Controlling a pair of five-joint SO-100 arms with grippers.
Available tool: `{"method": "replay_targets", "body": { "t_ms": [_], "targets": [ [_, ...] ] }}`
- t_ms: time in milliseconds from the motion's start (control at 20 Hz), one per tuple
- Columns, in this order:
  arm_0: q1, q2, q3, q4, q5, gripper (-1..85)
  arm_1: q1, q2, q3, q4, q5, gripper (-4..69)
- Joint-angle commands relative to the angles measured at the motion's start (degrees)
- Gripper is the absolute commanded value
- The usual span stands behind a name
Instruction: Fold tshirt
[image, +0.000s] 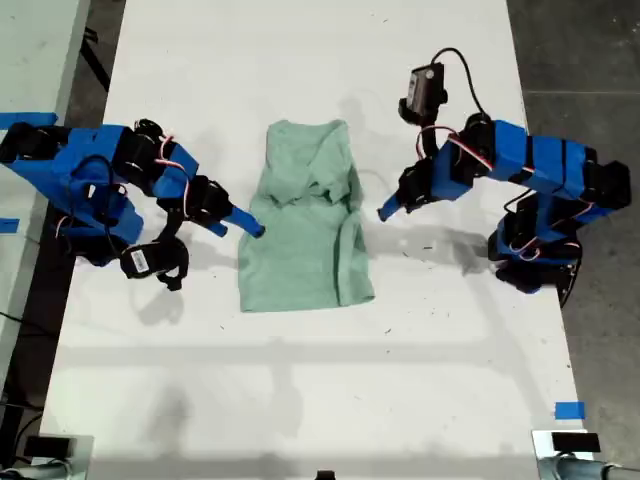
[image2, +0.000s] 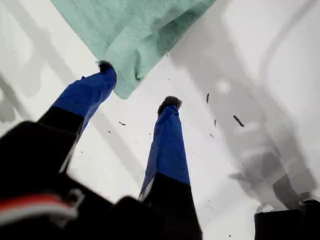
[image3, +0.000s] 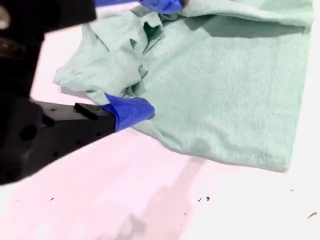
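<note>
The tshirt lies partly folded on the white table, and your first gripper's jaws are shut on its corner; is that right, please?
Not quite: my first gripper has its jaws open, gripping nothing, as the first wrist view shows. The tshirt does lie partly folded on the white table.

Wrinkly matt cloth tshirt (image: 305, 225) on smooth white table (image: 300, 400).

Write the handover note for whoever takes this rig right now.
My first gripper: open, empty, one tip beside a folded edge of the tshirt, on the exterior view's right.
My second gripper: tip at the tshirt's opposite edge; its jaws are not clear enough to tell open from shut.
Tshirt: on the white table, between the arms.
Done: one side folded in, bunched at one end.
Left: smooth it, fold end to end.
</note>
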Motion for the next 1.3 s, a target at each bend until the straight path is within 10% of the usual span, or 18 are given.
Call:
{"method": "replay_targets", "body": {
  "t_ms": [0,800,900,1050,1250],
  "targets": [
    [2.64,-2.37,-3.6,-2.29,-1.32,31.8,-1.58,4.66,0.09,-1.23,0.88,20.0],
    [6.86,-37.71,-4.75,-18.81,-7.73,28.0,-1.85,8.09,5.19,-1.93,2.37,19.9],
    [5.89,-37.88,0.35,-25.22,-8.44,5.4,-1.85,8.17,5.98,-2.2,2.46,19.9],
    [5.19,-18.46,22.5,-37.35,-16.7,-0.1,-1.85,8.88,7.21,-2.29,2.81,19.9],
    [2.02,-0.26,30.5,-23.91,-16.0,0.0,-1.49,10.28,9.32,-3.96,2.64,20.0]
  ]
}}
